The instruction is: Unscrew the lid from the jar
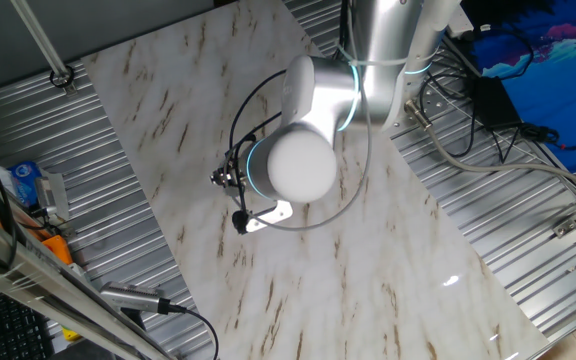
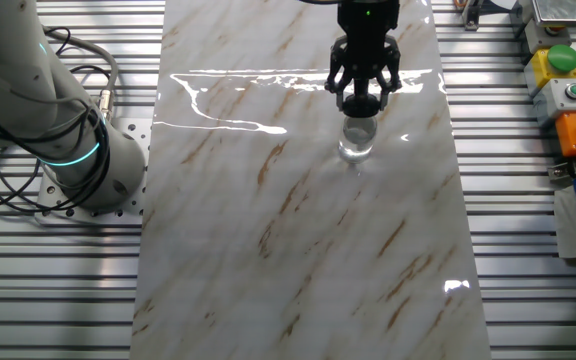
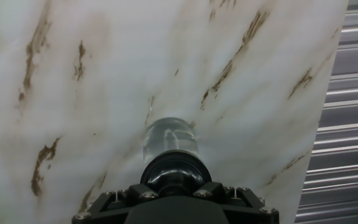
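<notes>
The jar is a small clear cylinder held tilted in the air above the marble board. The black lid sits directly over its mouth. My gripper comes down at a slant from above and is shut on the lid, with a finger on each side. In the hand view the lid fills the space between my gripper's fingers, and the clear jar shows just beyond it. The lid still touches the jar. In one fixed view the arm hides both jar and lid.
The marble board lies on a ribbed metal table. The robot base with cables stands at the left. Button boxes stand at the right edge. Cables and a blue cloth lie beyond the board.
</notes>
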You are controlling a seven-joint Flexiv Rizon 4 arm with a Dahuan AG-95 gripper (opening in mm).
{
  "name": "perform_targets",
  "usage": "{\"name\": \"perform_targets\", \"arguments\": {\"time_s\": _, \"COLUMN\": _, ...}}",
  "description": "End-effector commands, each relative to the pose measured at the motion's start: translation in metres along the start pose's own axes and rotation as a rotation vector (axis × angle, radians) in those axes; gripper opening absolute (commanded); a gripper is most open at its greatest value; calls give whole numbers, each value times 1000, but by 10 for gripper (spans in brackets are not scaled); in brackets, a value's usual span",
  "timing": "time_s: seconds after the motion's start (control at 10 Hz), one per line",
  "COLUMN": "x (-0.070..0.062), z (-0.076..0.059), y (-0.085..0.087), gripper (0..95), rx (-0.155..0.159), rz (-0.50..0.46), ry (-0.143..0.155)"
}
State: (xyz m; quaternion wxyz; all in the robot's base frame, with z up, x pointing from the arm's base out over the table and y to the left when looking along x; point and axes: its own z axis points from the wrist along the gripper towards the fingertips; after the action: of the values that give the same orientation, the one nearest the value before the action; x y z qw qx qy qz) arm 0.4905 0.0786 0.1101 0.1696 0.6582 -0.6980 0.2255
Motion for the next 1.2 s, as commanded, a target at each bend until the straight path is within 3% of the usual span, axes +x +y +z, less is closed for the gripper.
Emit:
{"name": "perform_targets", "arguments": {"time_s": 0.1, "x": 0, "z": 0, "y": 0, "gripper": 380, "rx": 13, "rz": -11, "ry": -6}}
{"name": "perform_targets", "arguments": {"time_s": 0.2, "x": 0, "z": 0, "y": 0, "gripper": 380, "rx": 16, "rz": -13, "ry": -7}}
{"name": "perform_targets", "arguments": {"time_s": 0.3, "x": 0, "z": 0, "y": 0, "gripper": 570, "rx": 23, "rz": -21, "ry": -9}}
{"name": "perform_targets", "arguments": {"time_s": 1.1, "x": -1, "z": 1, "y": 0, "gripper": 570, "rx": 30, "rz": -33, "ry": -17}}
{"name": "perform_targets", "arguments": {"time_s": 1.2, "x": -1, "z": 1, "y": 0, "gripper": 760, "rx": 31, "rz": -32, "ry": -18}}
